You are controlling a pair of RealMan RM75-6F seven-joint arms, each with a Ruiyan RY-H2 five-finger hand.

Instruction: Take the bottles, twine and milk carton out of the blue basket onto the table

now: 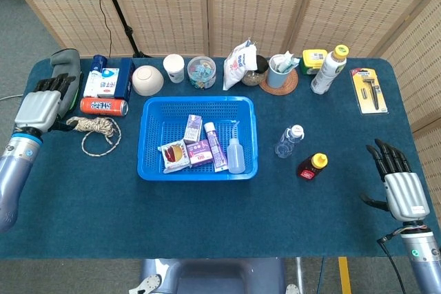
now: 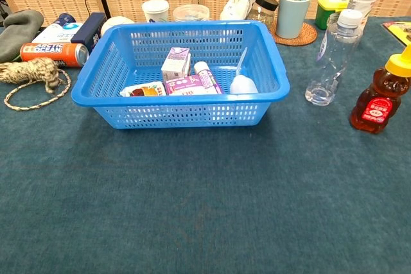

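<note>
Head view: blue perforated plastic basket (image 1: pixel 153 164) sits mid-table on the dark blue cloth tabletop (image 1: pixel 207 218). Inside it: small purple-and-white milk carton (image 1: pixel 192 129) upright near the centre, white-and-purple tube with a white cap (image 1: pixel 215 146) lying beside it, clear squeeze bottle with a long nozzle (image 1: pixel 236 154) against the right wall, plus a flat snack packet with a red-and-yellow print (image 1: pixel 175 155) and a purple box (image 1: pixel 201 152) lying flat. Beige twine bundle (image 1: pixel 96 129) is out on the table, left of the basket, loose end looped on the cloth, just below the red Arctic Ocean can (image 1: pixel 103 106). Left hand (image 1: pixel 43 107) is at the table's left edge, just beside the bundle, fingers extended and holding nothing; whether its thumb touches the twine, can't tell. Right hand (image 1: pixel 398 180) is at the far right edge, well apart from everything, fingers spread, empty. Clear plastic water bottle with a white cap (image 1: pixel 289 140) and amber bear-shaped honey bottle with a yellow cap (image 1: pixel 311 166) are on the table right of the basket. Chest view: same basket (image 2: pixel 180 117), carton (image 2: pixel 176 63) upright, tube (image 2: pixel 207 76) and squeeze bottle (image 2: pixel 243 80) by the right wall. Twine (image 2: pixel 31 76) lies at the left edge, near the basket's left rim but not touching. Water bottle (image 2: pixel 332 57) stands upright, honey bottle (image 2: pixel 379 95) to its right, both clear of the basket. Neither hand shows here.
</note>
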